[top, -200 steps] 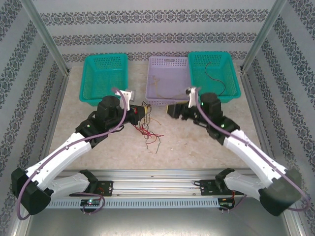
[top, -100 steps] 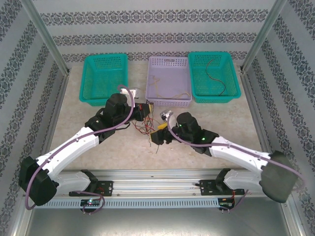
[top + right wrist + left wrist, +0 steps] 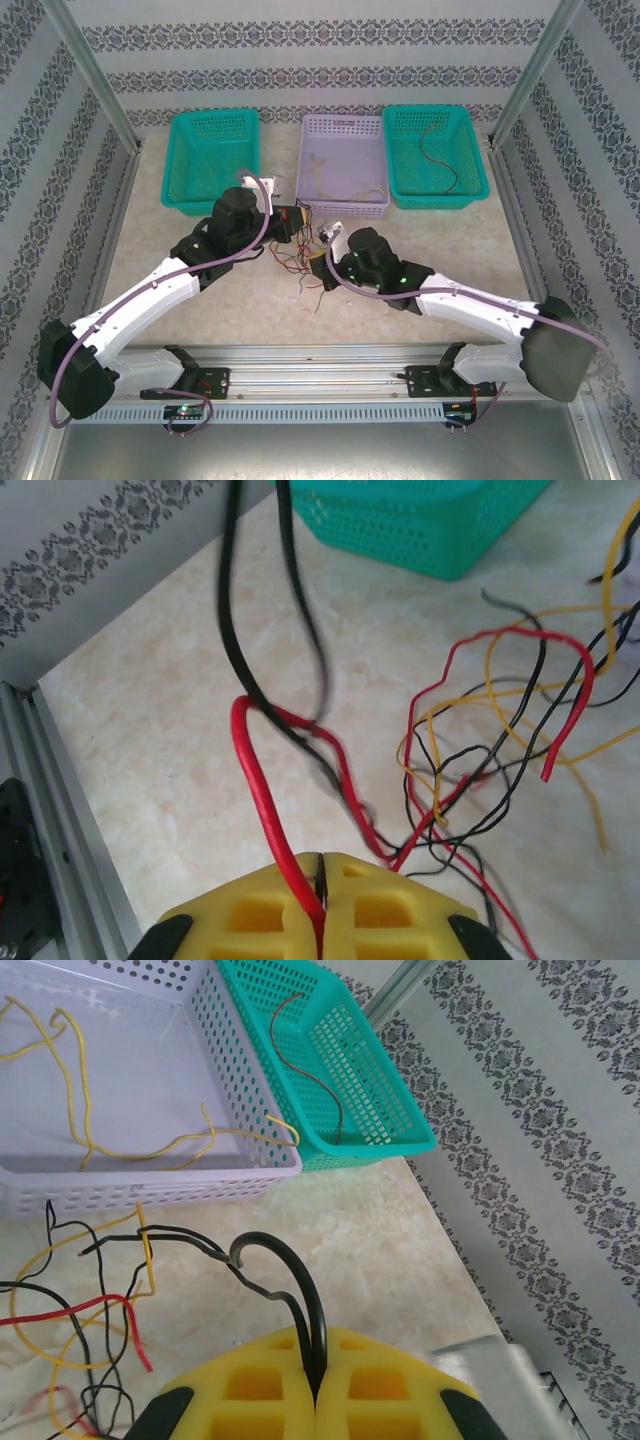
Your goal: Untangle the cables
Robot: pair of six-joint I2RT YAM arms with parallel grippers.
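The cables (image 3: pixel 300 268) lie in a tangle of thin red, yellow and black wires on the table between the two grippers. My left gripper (image 3: pixel 296 222) (image 3: pixel 318 1348) is shut on a loop of black cable (image 3: pixel 292 1270) that runs left into the tangle (image 3: pixel 90 1330). My right gripper (image 3: pixel 318 262) (image 3: pixel 322 868) is shut on a red cable (image 3: pixel 256 775). That cable arches up from the jaws and back down into the tangle (image 3: pixel 490 750). A black strand crosses the red loop.
A lavender basket (image 3: pixel 345 209) at the back centre holds a yellow cable (image 3: pixel 85 1130). The teal basket (image 3: pixel 440 200) to its right holds one dark cable (image 3: pixel 335 1090). Another teal basket (image 3: pixel 200 205) stands back left. Metal rails run along the table's near edge.
My right arm moved a little down and left at the tangle, and its jaws shut on the red cable. The left gripper moved slightly right, still holding the black cable.
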